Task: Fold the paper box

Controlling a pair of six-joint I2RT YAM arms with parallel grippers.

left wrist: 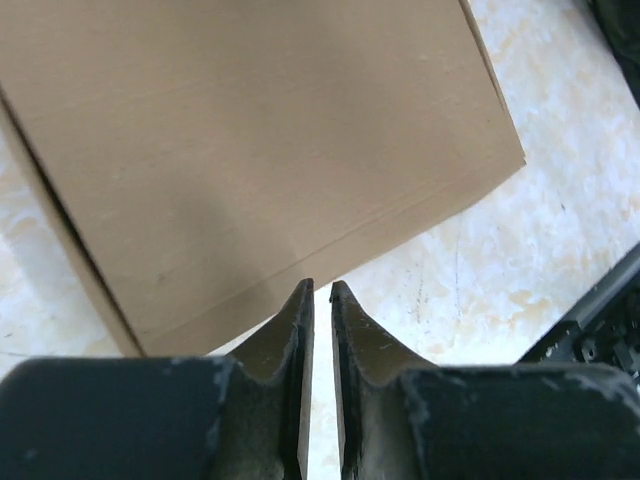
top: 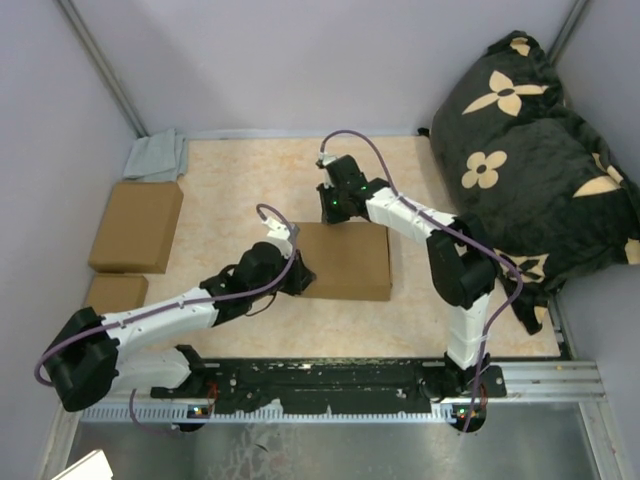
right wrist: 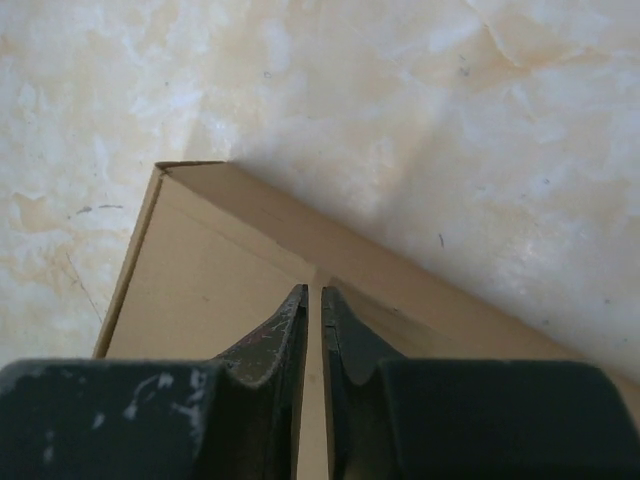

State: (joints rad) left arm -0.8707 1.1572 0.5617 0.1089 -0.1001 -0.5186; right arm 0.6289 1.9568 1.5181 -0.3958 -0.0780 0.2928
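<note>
The paper box (top: 345, 262) is plain brown cardboard and lies closed and flat in the middle of the marbled table. My left gripper (top: 297, 268) is at its left side. In the left wrist view the gripper (left wrist: 320, 290) is shut and empty, its tips just off the edge of the box (left wrist: 260, 150). My right gripper (top: 333, 214) is at the box's far edge. In the right wrist view the gripper (right wrist: 315, 292) is shut and empty, its tips over the top of the box (right wrist: 200, 270) beside a flap seam near a corner.
Two ready-made brown boxes lie at the left, a larger one (top: 137, 226) and a smaller one (top: 117, 293). A grey cloth (top: 157, 156) lies in the far left corner. A black flowered cushion (top: 530, 150) fills the right side. The arms' base rail (top: 340, 385) runs along the near edge.
</note>
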